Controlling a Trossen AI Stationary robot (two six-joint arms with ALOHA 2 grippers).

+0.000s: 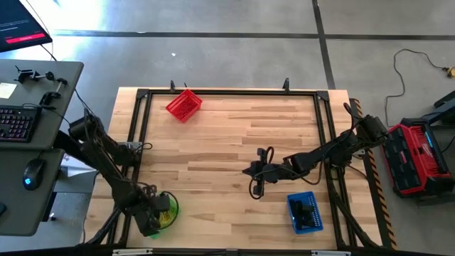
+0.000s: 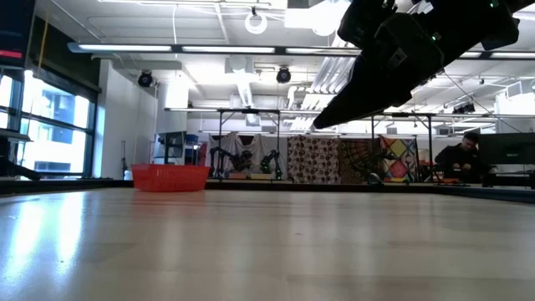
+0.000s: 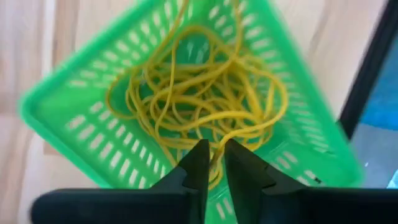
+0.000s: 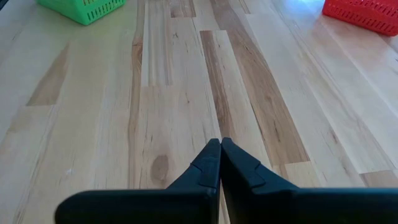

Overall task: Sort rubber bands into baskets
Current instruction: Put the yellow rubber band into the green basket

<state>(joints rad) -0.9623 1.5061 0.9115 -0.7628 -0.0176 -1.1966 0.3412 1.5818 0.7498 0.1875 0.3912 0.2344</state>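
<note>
Left arm is reaching down to the table's near-left corner, its left gripper (image 3: pixel 213 163) hanging directly over the green basket (image 3: pixel 81 106); the fingertips (image 3: pixel 198 158) are standing a narrow slit apart, and nothing appears pinched between them, though one yellow strand is crossing just behind the tips, so contact there is hard to rule out. The green basket is holding a loose tangle of tan-yellow rubber bands (image 3: pixel 199 93), all lying inside its perforated walls. From above, the same basket (image 1: pixel 170 206) is sitting at the table's left edge, partly covered by the arm. Farther back and a little to the right, the red basket (image 1: pixel 184 104) is resting near the far rail, turned at an angle to the table's (image 1: pixel 213 149) planks; its contents cannot be made out from overhead, and the level view is showing only its side wall (image 2: pixel 170 177). Moving right, the right gripper (image 1: pixel 254 191) is hovering above bare wood near the middle of the table, fingers pressed fully together and carrying nothing; its own camera is looking across empty boards toward the green and red baskets. Rightmost, the blue basket (image 1: pixel 304 212) is sitting near the front-right edge with dark bands (image 1: pixel 306 211) piled inside, well apart from the other two.
</note>
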